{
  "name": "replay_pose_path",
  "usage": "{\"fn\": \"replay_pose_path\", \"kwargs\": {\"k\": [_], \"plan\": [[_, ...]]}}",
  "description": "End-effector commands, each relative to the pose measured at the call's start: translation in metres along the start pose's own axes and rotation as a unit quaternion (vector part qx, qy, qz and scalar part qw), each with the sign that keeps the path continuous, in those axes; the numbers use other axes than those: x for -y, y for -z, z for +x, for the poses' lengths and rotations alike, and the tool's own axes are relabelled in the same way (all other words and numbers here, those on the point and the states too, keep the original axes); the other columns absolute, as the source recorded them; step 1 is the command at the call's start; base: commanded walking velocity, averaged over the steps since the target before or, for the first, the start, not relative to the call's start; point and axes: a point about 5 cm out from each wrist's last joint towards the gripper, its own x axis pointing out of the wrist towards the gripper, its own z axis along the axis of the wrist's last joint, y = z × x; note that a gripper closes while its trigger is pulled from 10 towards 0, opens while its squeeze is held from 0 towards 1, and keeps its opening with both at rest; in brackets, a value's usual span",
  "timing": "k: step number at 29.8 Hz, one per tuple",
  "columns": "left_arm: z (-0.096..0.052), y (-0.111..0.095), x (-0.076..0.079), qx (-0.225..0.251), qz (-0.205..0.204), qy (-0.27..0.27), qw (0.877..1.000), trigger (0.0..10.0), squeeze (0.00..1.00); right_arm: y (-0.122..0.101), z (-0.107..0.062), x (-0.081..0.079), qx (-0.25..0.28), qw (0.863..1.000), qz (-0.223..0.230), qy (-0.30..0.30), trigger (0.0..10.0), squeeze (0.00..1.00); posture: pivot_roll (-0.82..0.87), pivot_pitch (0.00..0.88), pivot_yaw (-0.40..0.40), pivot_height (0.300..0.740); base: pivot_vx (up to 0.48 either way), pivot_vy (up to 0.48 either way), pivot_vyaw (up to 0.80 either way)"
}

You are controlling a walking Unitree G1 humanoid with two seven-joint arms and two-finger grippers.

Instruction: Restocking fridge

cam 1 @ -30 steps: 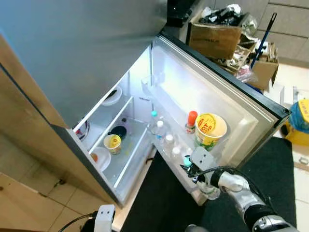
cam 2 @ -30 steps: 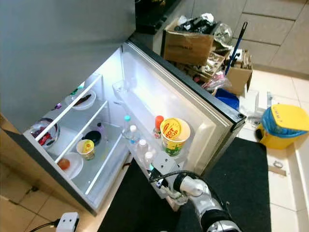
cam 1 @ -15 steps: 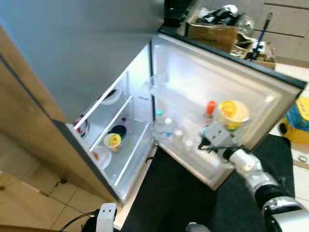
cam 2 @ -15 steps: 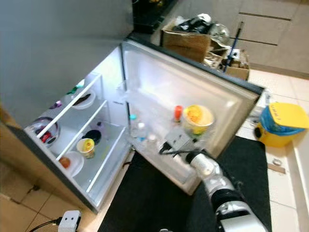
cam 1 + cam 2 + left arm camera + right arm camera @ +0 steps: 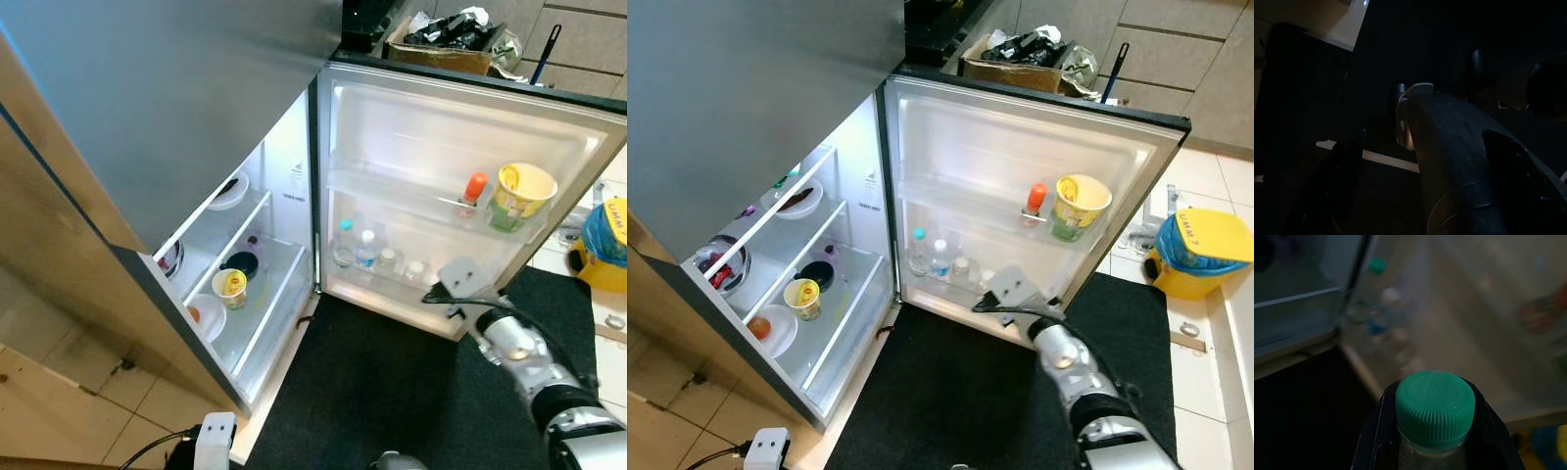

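Right end effector: the right end effector [image 5: 1434,440] is clamped on a bottle [image 5: 1435,413] just under its green cap, one black finger on each side of the neck, so the bottle hangs upright and cannot slip.
Bottle: held in front of the open fridge door [image 5: 1019,137], close to the door's lower shelf [image 5: 950,284] and not yet on it.
Lower shelf: ahead of the end effector, it already carries a row of upright bottles [image 5: 940,259]; the free space seems to lie at the near end of that row, which is likely where this one belongs.
Upper door shelf: above and beyond the end effector, with a red-capped bottle [image 5: 1036,201] and a yellow cup [image 5: 1080,204].
Fridge interior: well off to the left, shelves with bowls and a cup [image 5: 803,296].
Left end effector: hangs idle in the dark; I cannot tell how its fingers are set.
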Motion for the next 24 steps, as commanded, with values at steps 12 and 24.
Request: {"fn": "replay_pose_path", "kwargs": {"k": [12,24], "plan": [[0.000,0.009,0.004,-0.010,0.015,0.001,1.000,10.0,0.00,0.111,-0.076,-0.045,-0.254,0.955,0.151,-0.002,10.0,0.00,-0.05,0.048,-0.025,0.740,0.000,0.000,-0.60],[0.001,0.006,0.005,-0.004,0.027,0.003,1.000,10.0,0.00,0.142,-0.118,-0.069,-0.332,0.925,0.185,-0.015,10.0,0.00,-0.05,0.048,-0.019,0.740,0.000,0.000,-0.67]]}}
